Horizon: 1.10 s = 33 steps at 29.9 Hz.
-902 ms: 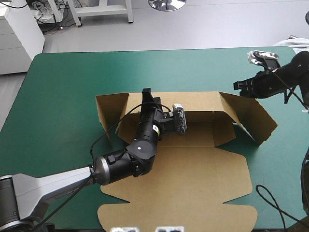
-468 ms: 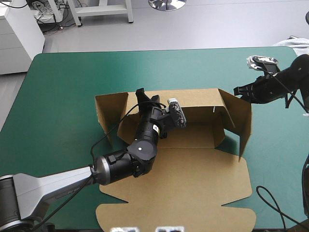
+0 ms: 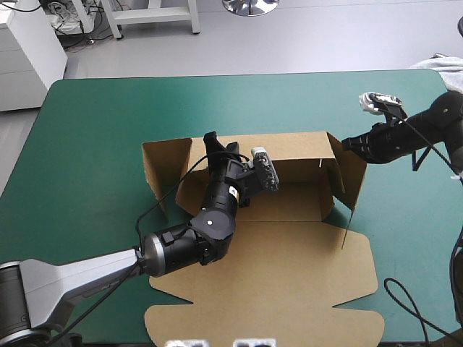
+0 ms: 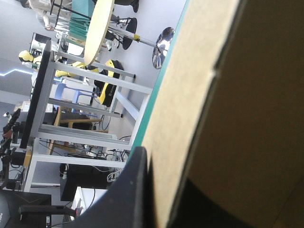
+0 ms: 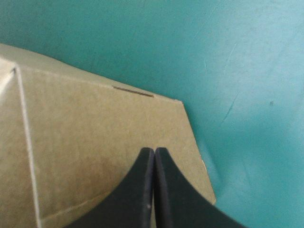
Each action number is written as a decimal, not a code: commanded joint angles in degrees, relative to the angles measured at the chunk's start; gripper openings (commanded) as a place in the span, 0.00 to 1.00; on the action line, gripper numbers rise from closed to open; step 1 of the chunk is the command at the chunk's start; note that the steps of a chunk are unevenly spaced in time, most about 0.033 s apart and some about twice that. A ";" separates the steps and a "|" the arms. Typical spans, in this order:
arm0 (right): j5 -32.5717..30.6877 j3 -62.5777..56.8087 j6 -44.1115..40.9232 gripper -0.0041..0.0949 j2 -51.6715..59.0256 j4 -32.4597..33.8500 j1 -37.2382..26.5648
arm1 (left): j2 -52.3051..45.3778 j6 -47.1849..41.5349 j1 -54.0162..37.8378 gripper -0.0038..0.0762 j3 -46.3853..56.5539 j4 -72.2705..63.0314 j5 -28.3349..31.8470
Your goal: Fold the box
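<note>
High view: brown box at table middle, far wall raised, right flap upright; left gripper on far wall.
Left wrist view: wall clamped between fingers.
Right wrist view: right gripper pressed together, tip at right flap.

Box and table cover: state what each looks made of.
The box: brown board, matte, probably cardboard; it shows pressed crease lines, cut edges and a punched slot. The table cover: teal-green, smooth, with faint scratches in the right wrist view; perhaps vinyl or rubber mat, not certain.
</note>
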<state>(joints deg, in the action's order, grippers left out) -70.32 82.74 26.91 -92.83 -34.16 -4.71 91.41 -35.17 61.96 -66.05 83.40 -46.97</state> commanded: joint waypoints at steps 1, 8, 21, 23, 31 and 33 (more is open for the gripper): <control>0.13 -2.37 2.73 0.02 5.56 -3.16 -0.19 | -2.01 0.08 0.33 0.04 -1.27 -0.82 -0.67; 8.28 -13.51 7.53 0.02 12.81 -6.80 -0.19 | -1.20 6.67 0.33 0.04 -1.27 -0.96 -0.67; 19.83 -32.14 36.18 0.03 19.02 -26.68 -0.07 | 1.92 8.25 0.33 0.04 -1.27 -0.40 0.46; 20.36 -32.89 39.13 0.03 19.15 -26.79 -0.07 | 1.92 8.25 0.33 0.04 -1.27 -0.30 0.46; 21.43 -32.74 42.57 0.31 20.08 -24.91 -0.07 | 1.92 6.84 0.23 0.04 -1.27 0.56 0.45; 20.97 -32.31 42.90 0.41 20.80 -22.73 -0.07 | 1.92 6.79 0.23 0.04 -1.27 0.61 0.34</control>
<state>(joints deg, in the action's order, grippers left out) -47.75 48.28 68.46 -74.54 -56.21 -4.71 94.70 -26.51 61.96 -66.27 85.42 -47.76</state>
